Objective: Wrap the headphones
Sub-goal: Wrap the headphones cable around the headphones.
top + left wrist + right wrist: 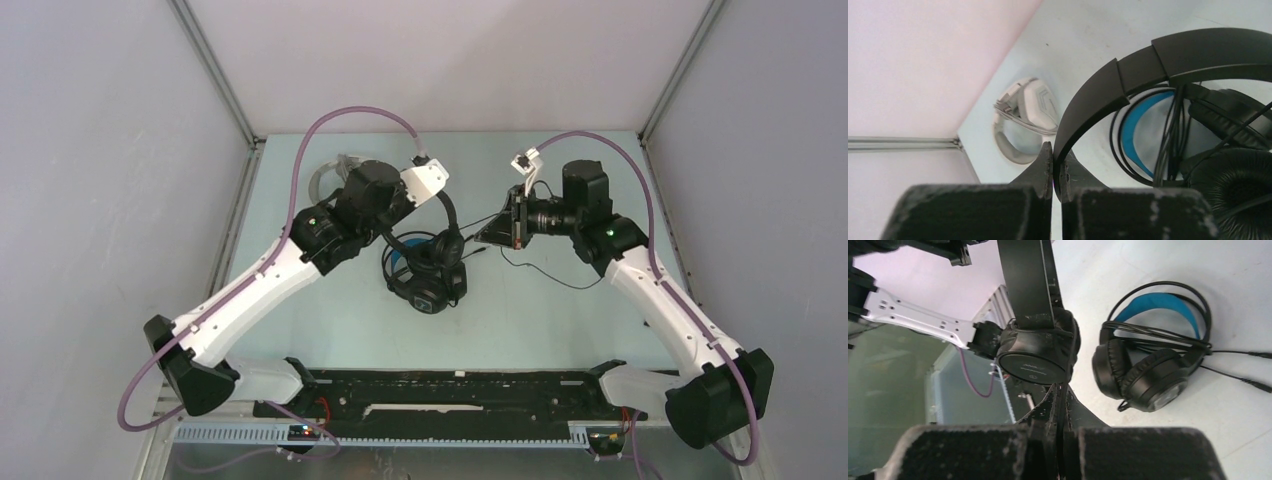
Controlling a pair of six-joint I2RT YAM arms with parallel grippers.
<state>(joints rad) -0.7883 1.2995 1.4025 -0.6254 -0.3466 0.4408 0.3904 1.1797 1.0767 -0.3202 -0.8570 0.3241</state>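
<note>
A pale table is seen from above, with 3 sets of headphones on or over its middle and far-left part.

The black headphones with blue lining are laid flat on the table, and their cord is bunched across the band. Every other place is given from this set.

The white-grey headphones are found well apart from it, to the far left by the wall, lying flat with the grey cord gathered across them.

The slim black headphones are held up directly above and just behind the blue-lined set. The band arches over it and 1 ear cup hangs down beside it.

The left gripper is placed above and just behind the blue-lined set, and its jaws are pinched on the band of the slim black headphones.

The right gripper is held to the right of that set, just beside the hanging ear cup. Its jaws are pressed together, and whether anything is caught between them cannot be told.

A thin black cable is trailed over the table to the right of the blue-lined set.
</note>
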